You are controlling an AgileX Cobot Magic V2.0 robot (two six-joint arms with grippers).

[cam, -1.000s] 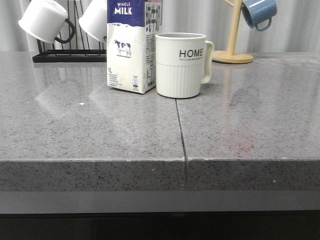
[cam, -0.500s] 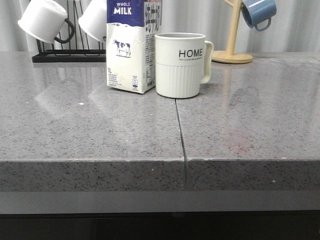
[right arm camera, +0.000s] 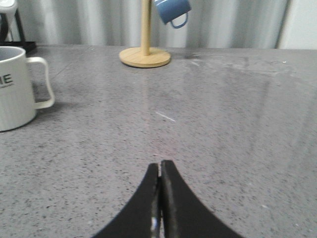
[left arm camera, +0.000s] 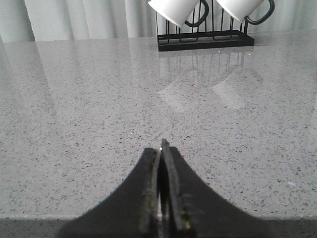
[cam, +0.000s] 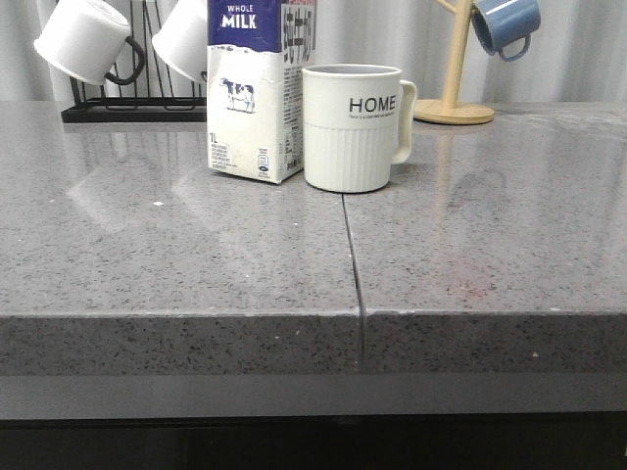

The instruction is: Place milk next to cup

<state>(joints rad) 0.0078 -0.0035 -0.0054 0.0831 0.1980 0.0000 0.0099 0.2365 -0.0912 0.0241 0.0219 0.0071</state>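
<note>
Bench (cam: 176,264): grey speckled stone, one seam running from the cup's base toward 6 o'clock.

Item 1, far left, 11 o'clock: black wire rack (cam: 132,108) carrying two plain white mugs (cam: 83,39) tipped on its pegs. Not task items.

Item 2, left of centre: the milk (cam: 257,88), upright carton, dark blue top, cow picture facing the front camera. It stands on the bench just beside the cup, at the cup's 9 o'clock; whether the two touch cannot be told, as the cup overlaps the carton's right edge.

Item 3, centre: the cup (cam: 353,127), cream mug lettered HOME, ribbed lower half, handle toward 3 o'clock. Upright.

Item 4, far right, 1 o'clock: wooden mug tree (cam: 453,98) with a blue mug (cam: 505,24) hung on it.

Left pincer (left arm camera: 162,148): fingers pressed together, nothing between them, over bare bench facing the rack.

Right pincer (right arm camera: 160,168): likewise closed and empty, low over the bench, the cup off to one side of it.

Change over the last second: the right pincer has moved lower and sideways. Carton and cup hold the same relation; the front view shows only a faint frame shift. Neither arm appears there.

Judgement: the placement reads as complete, with both arms withdrawn and nothing left to correct.
</note>
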